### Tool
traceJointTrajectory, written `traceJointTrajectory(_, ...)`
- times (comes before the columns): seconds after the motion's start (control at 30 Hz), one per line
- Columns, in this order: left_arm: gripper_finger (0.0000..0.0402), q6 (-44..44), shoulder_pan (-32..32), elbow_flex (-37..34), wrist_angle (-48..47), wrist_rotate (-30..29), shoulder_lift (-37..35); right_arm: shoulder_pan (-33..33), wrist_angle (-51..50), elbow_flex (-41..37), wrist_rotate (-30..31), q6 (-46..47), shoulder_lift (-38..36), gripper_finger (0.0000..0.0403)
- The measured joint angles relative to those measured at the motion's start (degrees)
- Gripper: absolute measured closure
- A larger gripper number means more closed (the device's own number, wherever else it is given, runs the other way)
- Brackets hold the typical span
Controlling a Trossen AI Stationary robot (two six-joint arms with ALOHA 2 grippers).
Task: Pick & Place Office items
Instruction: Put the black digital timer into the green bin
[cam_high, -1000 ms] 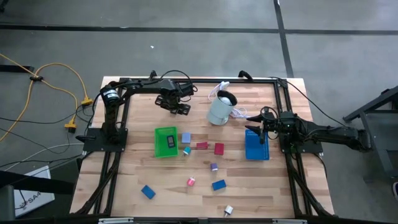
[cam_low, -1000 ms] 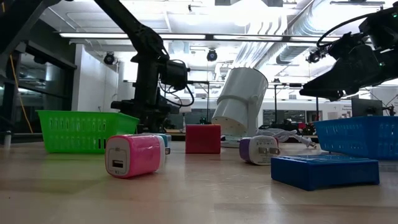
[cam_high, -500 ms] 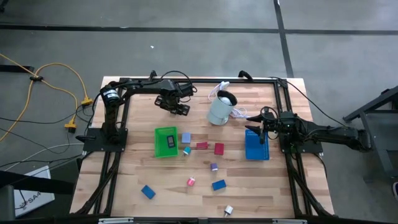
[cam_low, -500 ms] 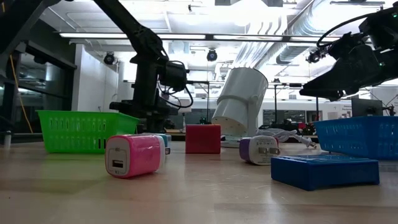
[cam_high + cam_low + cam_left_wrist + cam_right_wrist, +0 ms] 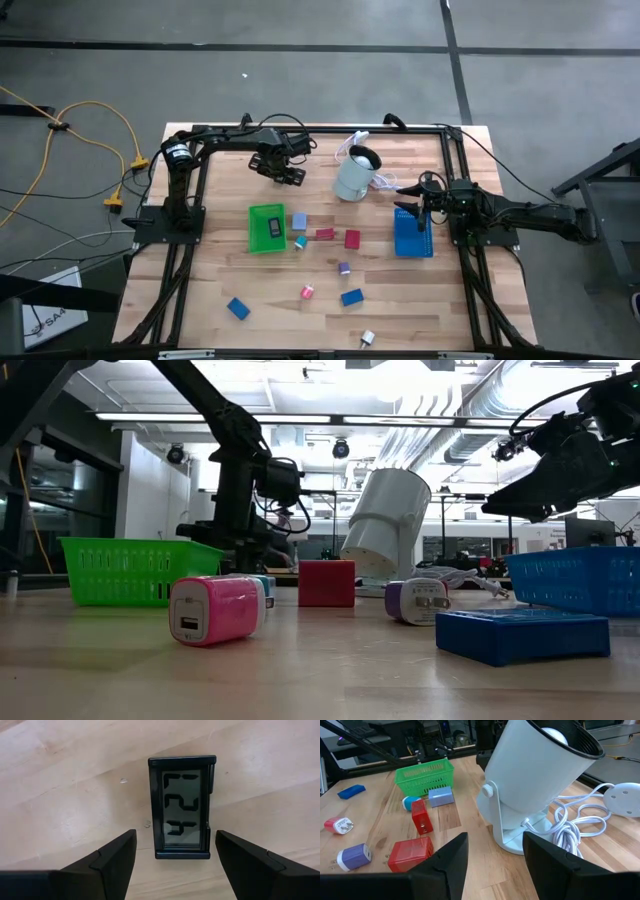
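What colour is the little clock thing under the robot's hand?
Black, with a grey screen showing dark digits. The left wrist view shows it best.

The table (image 5: 400,290) under me is pale wood, smooth, with plain grain. Between my left fingers (image 5: 107,865), matt black plastic, lies a clock (image 5: 182,806) in a black plastic frame with a glossy grey screen. Past my right fingers (image 5: 445,865), also matt black, stands a lamp (image 5: 535,780) of smooth white plastic with a rubbery white cord (image 5: 570,820). The green tray (image 5: 425,775) is slatted plastic, and the pink plug (image 5: 215,610) is glossy.
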Motion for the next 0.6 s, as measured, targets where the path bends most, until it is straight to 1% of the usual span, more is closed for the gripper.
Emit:
traceJointTrajectory(0.1, 0.0141, 0.00, 0.00, 0.00, 0.08, 0.00, 0.00, 0.00, 0.00, -0.02, -0.01, 0.00, 0.00, 0.0227)
traceJointTrajectory(0.2, 0.0153, 0.02, 0.00, 0.00, 0.36, 0.02, 0.00, 0.01, 0.00, -0.01, -0.01, 0.00, 0.00, 0.0227)
traceJointTrajectory(0.5, 0.0235, 0.00, 0.00, 0.00, 0.42, 0.04, 0.00, 0.00, 0.00, -0.01, 0.00, 0.00, 0.00, 0.0227)
traceJointTrajectory(0.6, 0.0250, -0.02, 0.01, 0.00, 0.42, 0.04, -0.04, 0.00, 0.00, 0.00, 0.00, 0.00, 0.00, 0.0227)
